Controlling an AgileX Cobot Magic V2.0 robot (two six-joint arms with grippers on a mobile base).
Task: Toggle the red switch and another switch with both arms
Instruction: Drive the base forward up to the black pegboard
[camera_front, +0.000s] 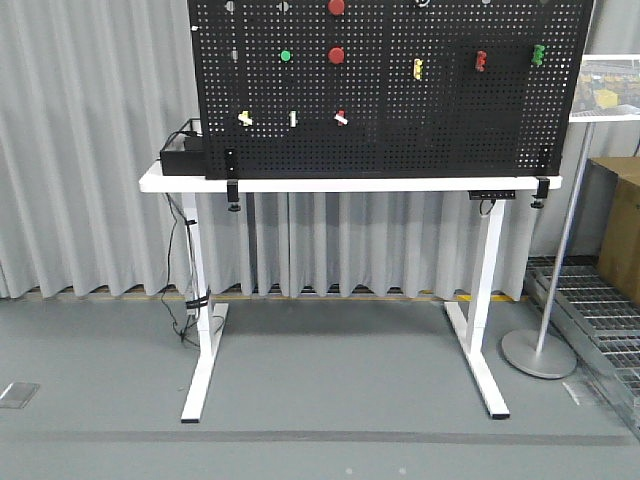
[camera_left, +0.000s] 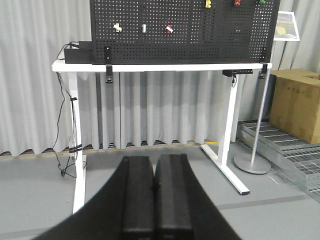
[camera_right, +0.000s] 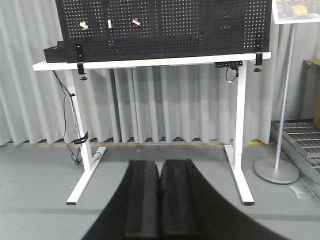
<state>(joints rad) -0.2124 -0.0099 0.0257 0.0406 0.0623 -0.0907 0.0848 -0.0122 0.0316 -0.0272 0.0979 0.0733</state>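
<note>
The red switch (camera_front: 341, 118) is a small red toggle with a white lever, low on the black pegboard (camera_front: 400, 120) that stands on the white table (camera_front: 350, 184). It also shows in the left wrist view as the red switch (camera_left: 169, 28) and in the right wrist view as the red switch (camera_right: 136, 22). To its left sit a white switch (camera_front: 293, 118) and a yellow switch (camera_front: 245, 118). My left gripper (camera_left: 154, 157) and right gripper (camera_right: 160, 162) are both shut and hold nothing. They point level ahead, far in front of the table.
Round red push-buttons (camera_front: 336, 55) and a green button (camera_front: 286, 56) sit higher on the board, with yellow (camera_front: 418, 68), red (camera_front: 481, 61) and green (camera_front: 538, 54) parts at upper right. A black box (camera_front: 183, 155) lies on the table's left end. A sign stand (camera_front: 538, 352), cardboard box (camera_front: 620, 225) and metal grating (camera_front: 590, 300) are to the right.
</note>
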